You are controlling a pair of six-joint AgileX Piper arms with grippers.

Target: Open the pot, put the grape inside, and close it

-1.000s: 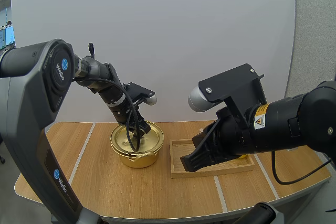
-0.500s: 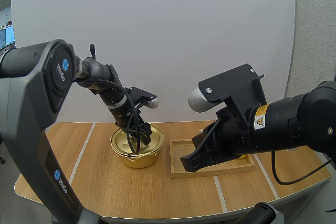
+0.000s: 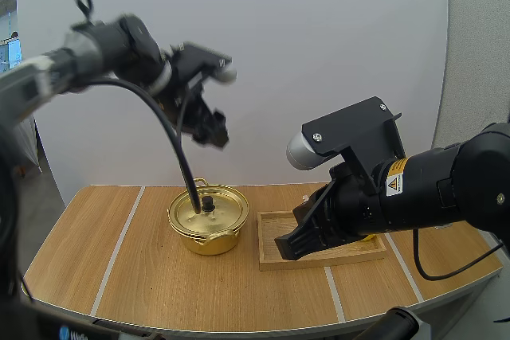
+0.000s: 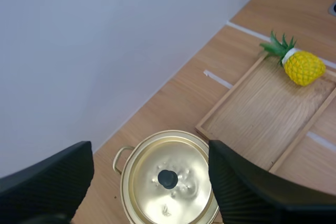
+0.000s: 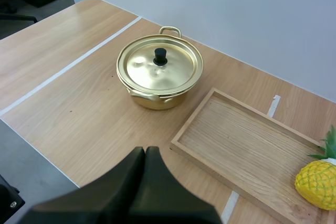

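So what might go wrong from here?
The lid sits on the pot, with the open left gripper high above. Coming down, it could miss the small black knob and shove the pot. Also, the fruit in the tray is a pineapple, likely awkward for the shut right gripper to grab.

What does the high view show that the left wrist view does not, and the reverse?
High view: the right pincer, shut, high over the tray. Left wrist view: a pineapple at the tray's end. Both: the pot with its lid on, the tray, and the open left pincer high above the pot.
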